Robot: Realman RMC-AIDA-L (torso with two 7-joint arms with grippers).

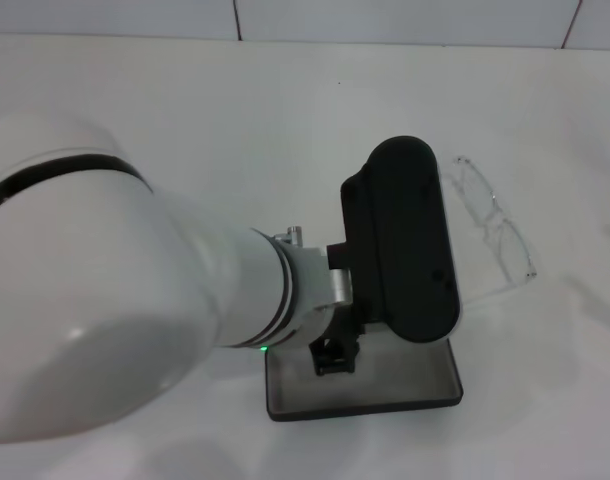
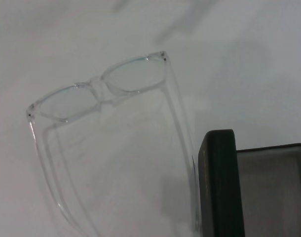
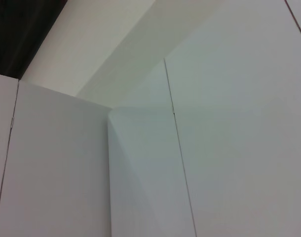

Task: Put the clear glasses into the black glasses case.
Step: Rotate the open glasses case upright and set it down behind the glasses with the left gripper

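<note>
The clear glasses (image 1: 493,222) lie unfolded on the white table, just right of the black body of my left gripper (image 1: 400,245). In the left wrist view the clear glasses (image 2: 98,91) fill the middle, with their long temple arms running toward the case. The black glasses case (image 1: 380,388) lies open with its grey lining showing, directly under and in front of the left gripper. One black edge and part of the lining of the case (image 2: 217,187) show in the left wrist view, right beside a temple arm. The right gripper is out of view.
The white table (image 1: 235,120) runs back to a tiled wall. My left arm (image 1: 105,300) covers the left half of the head view. The right wrist view shows white wall panels (image 3: 214,123) and a dark area at the top left.
</note>
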